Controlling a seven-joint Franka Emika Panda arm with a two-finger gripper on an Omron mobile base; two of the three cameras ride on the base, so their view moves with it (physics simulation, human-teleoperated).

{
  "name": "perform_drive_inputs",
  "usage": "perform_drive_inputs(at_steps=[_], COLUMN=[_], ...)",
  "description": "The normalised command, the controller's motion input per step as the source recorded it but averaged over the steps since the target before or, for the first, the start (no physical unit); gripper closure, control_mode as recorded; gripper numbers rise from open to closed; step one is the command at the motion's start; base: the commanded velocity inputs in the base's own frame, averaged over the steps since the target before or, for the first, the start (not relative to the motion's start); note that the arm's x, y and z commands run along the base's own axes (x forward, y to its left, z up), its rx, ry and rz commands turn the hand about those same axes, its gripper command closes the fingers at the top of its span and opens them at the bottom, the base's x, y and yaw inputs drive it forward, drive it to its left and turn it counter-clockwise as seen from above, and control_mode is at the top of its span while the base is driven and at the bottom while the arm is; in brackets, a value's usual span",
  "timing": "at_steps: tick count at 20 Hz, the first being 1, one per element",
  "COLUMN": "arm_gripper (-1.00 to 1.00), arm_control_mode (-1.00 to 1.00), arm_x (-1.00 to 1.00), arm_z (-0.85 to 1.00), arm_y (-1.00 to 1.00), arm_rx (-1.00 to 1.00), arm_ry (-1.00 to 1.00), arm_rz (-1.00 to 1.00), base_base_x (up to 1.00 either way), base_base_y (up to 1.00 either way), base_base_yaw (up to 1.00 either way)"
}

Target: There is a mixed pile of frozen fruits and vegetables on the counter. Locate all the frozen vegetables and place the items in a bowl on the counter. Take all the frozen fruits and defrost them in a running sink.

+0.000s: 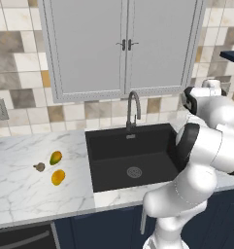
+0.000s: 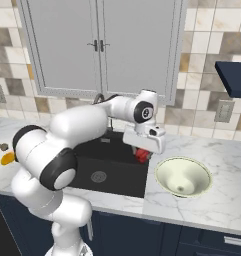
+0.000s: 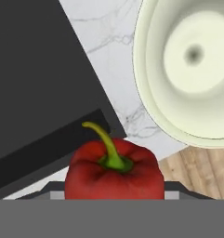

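In the left base view, the far left of the bench carries what remains of the pile: a grey-brown mushroom at mid-left, and just right of it two yellow-orange fruits, the upper mango and the lower mango, all lying apart from each other. Right of them, at the frame's centre, sits the black sink with its gooseneck faucet at the back edge; no water can be made out.

In the right base view the arm reaches across the sink to centre frame, where the pincer is clenched on the red pepper, held above the sink's right edge. Just right and slightly lower in the frame lies the pale bowl, on the marble, empty.

The hand view confirms the hold: the red pepper sits at the bottom centre, green stem pointing up the frame, and the bowl fills the upper right, with a strip of marble between the sink's corner and the bowl's rim.

So the coming move seems to hinge on one offset: the bowl lies rightward of the pepper, near but not yet beneath it. Judged from this, the pincer must travel right across the rim before letting go, or the pepper may drop on the marble or the sink's edge.
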Motion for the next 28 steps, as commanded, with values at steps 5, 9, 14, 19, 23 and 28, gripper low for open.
perform_drive_inputs(at_steps=[5,9,14,19,23,28], arm_gripper=[1.0,1.0,1.0,1.0,1.0,1.0], arm_control_mode=[-1.0,-1.0,-1.0,-1.0,-1.0,-1.0], arm_x=[0.09,0.11,0.18,0.07,0.05,-0.07], arm_z=[0.0,-0.08,-0.13,-0.05,-0.12,-0.26], arm_y=[-0.43,-0.4,-0.43,-0.42,-0.44,-0.31], arm_rx=[0.0,0.0,0.01,0.02,0.02,0.01], arm_ry=[0.0,-0.01,-0.01,-0.01,-0.02,-0.04], arm_rz=[-0.04,-0.02,0.0,0.0,0.0,-0.02], base_base_x=[0.0,0.0,0.0,0.0,0.0,0.0], base_base_y=[0.0,0.0,0.0,0.0,0.0,0.0], base_base_yaw=[0.0,0.0,0.0,0.0,0.0,0.0])
